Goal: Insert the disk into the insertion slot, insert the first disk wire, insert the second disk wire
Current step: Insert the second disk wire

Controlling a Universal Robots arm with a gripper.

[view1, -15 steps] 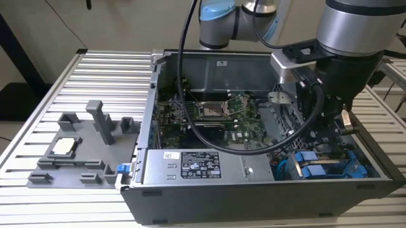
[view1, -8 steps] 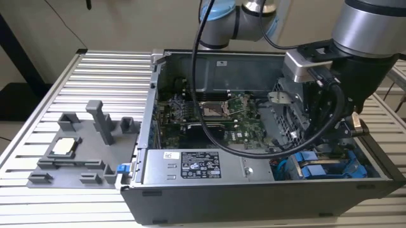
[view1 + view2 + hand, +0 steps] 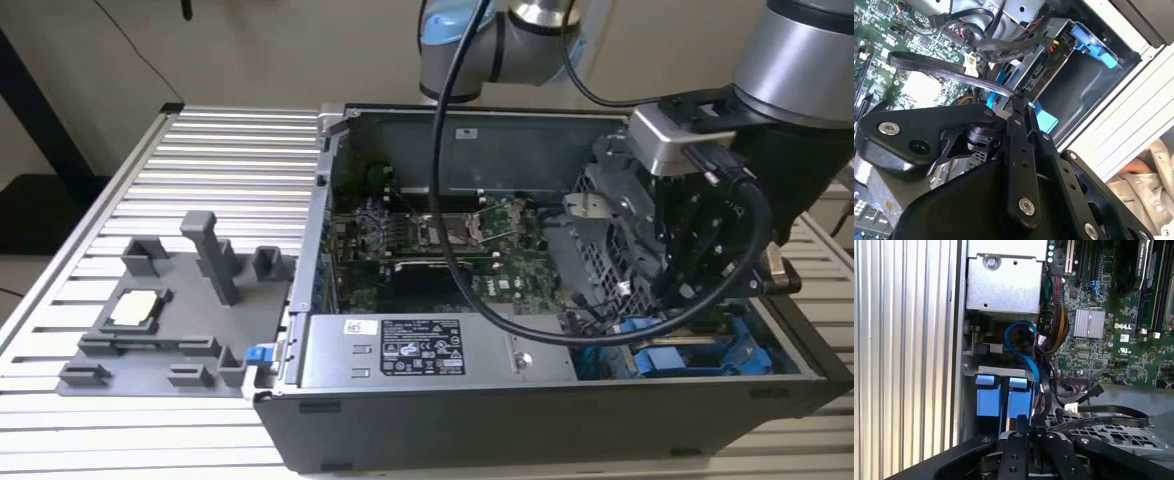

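Here, claw (image 3: 1018,102) clamped on a flat black cable (image 3: 939,67), beside the blue-framed disk (image 3: 1004,400), labels unreadable.

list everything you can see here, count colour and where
computer case: one, dark grey, open, on the slatted table
slatted table: one, silver, under the case
fixture tray: one, grey, with upright posts, on the table at the exterior view's left of the case
motherboard: one, green, on the case floor
power supply: one, silver with a label, along the case's near wall
insertion slot: one, grey metal with blue guide pieces, at the case corner
perforated cage: one, grey, beside the blue pieces
cables: several, blue, black and mixed
gripper: one, black, fingers closed on a flat black cable
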